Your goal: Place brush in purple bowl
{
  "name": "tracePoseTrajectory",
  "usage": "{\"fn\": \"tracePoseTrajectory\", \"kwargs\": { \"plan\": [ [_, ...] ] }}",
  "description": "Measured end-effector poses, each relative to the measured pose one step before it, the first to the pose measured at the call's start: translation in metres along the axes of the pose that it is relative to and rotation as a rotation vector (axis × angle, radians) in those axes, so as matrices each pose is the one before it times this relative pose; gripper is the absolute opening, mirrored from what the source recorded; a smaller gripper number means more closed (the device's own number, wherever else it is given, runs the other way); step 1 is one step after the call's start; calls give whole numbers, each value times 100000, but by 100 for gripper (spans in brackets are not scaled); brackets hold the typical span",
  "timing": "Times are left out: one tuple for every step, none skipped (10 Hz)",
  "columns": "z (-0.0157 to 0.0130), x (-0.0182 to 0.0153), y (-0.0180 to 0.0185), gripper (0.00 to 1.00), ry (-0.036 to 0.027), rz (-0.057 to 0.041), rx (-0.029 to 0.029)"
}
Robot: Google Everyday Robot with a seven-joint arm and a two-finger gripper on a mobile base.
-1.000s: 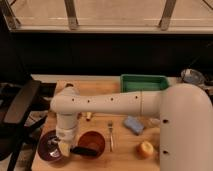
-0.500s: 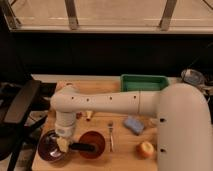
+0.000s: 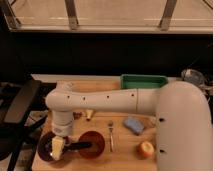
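My claw hangs at a slant over the purple bowl at the 7 o'clock corner of the table; whether its fingers are parted or closed, I cannot tell. The brush lies level, its dark handle reaching from the claw toward 3 o'clock across the rim of the orange bowl, which sits just beside the purple one. I judge the brush is brought low here so that it drops inside the purple bowl. On the wooden table also rest a fork, a blue sponge, a yellow fruit and a green bin. Behind, at 12 o'clock, dark wall and railing.
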Motion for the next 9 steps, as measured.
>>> {"fn": "tracePoseTrajectory", "kwargs": {
  "plan": [
    [-1175,-481,-27,80,836,5717,-4272],
    [-977,-491,363,80,3026,9896,-3188],
    [-933,-460,555,80,3894,11564,-2451],
    [-964,-550,832,80,4837,13400,-2432],
    [-472,-220,431,80,2432,6803,-1139],
    [-530,-201,458,80,2746,7317,-1137],
    [-229,-77,242,80,1180,3183,-441],
    [-130,-14,77,80,715,1853,-174],
    [-1,0,16,80,49,100,3]
  ]
}}
